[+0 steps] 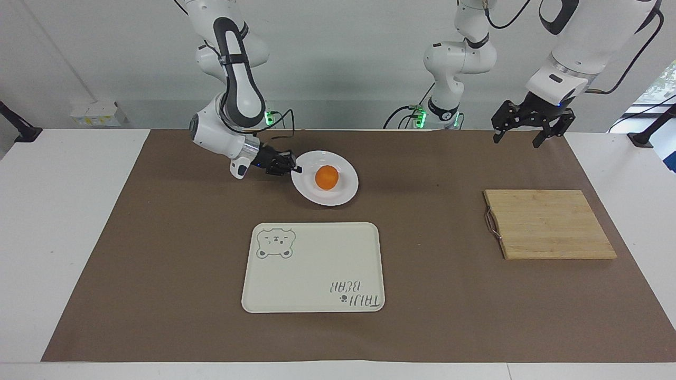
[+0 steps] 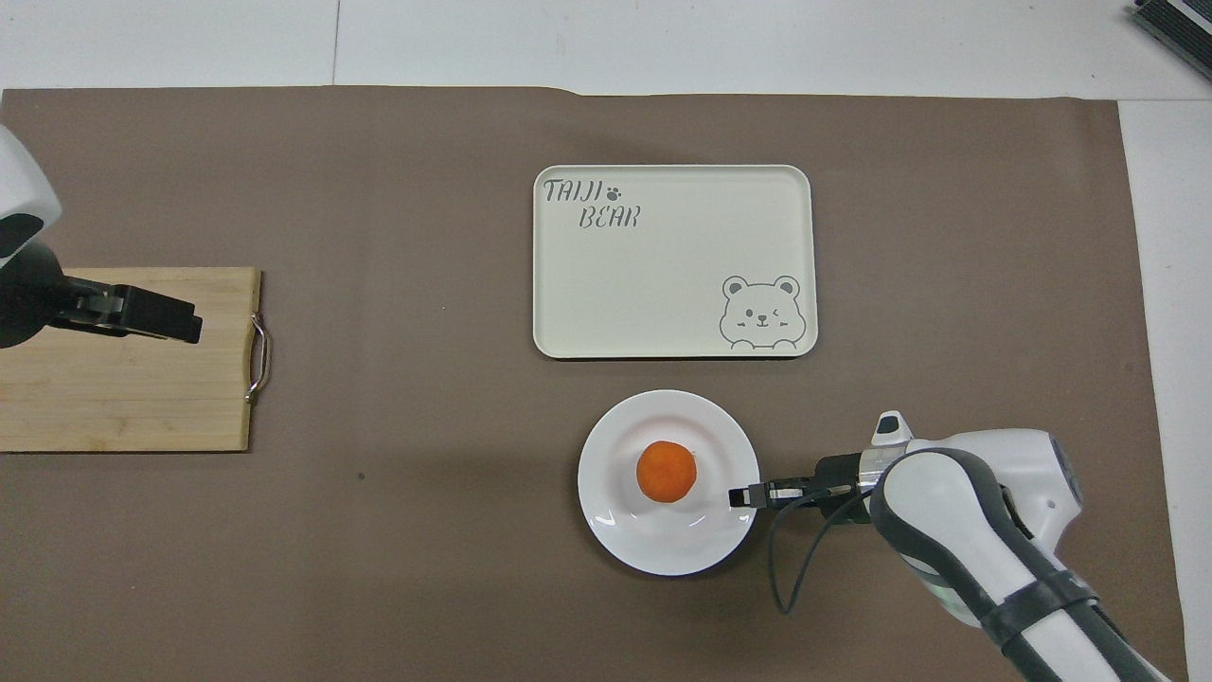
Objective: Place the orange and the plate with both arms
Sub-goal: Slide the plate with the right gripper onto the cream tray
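Status: orange [image 1: 327, 177] sits in the well of the plate [image 1: 344, 195], so the fruit-on-dish half reads as done. Right gripper [image 1: 296, 169] is low at the plate's rim on the right arm's side, fingers pinched narrow on the rim edge, which from the facing view looks like a real grip rather than a near miss; in the overhead view the tip [image 2: 741, 494] overlaps the rim, consistent with that. I can't tell whether the plate is on the mat or lifted off it. Plate is nearer to the robots than the cream bear tray [image 1: 369, 232] and just beside its near edge, not on it. Tray is bare in both views [image 2: 663, 189]. Left gripper [image 1: 525, 136] hangs high over the bamboo cutting board, at the left arm's end of the table; fingers spread wide, holding nothing; that arm is waiting. My read: what's left is moving the loaded plate onto its target, probably the tray, then releasing. Main risk is the orange rolling if the plate tips, since the grip is one-sided on the rim. Keep it level, slow translate.
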You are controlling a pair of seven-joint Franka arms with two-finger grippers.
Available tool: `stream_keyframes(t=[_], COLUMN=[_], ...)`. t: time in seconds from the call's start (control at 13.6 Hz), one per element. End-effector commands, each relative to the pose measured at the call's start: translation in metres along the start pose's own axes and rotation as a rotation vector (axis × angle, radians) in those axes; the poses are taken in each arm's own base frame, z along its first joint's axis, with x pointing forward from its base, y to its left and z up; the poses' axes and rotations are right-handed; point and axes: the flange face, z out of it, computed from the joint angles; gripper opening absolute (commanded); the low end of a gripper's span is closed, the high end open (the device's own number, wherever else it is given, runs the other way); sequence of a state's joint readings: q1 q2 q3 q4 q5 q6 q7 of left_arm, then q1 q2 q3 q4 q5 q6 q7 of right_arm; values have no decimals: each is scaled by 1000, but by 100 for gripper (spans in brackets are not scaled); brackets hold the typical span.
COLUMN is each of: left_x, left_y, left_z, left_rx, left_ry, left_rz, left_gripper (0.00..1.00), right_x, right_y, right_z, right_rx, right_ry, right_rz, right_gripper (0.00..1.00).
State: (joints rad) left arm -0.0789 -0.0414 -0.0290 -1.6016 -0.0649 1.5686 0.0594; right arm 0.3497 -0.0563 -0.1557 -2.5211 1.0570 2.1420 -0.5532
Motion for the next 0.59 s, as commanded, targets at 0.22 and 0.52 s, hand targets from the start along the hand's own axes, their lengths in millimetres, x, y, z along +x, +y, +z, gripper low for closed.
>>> stream_keyframes(t=[0.22,0.52], left_x=[-4,-5], left_y=[-3,-2], left_z=[-6,-6], left_rx=[-2,-2], left_ry=[1,-5], left_rz=[-11,-5], left_gripper=[100,100], right_x=[24,55], right_y=[-13,-22], right_z=[-32,-55], right_rx=[142,202], right_ry=[9,61], right_rz=[32,23], right_gripper=[0,0])
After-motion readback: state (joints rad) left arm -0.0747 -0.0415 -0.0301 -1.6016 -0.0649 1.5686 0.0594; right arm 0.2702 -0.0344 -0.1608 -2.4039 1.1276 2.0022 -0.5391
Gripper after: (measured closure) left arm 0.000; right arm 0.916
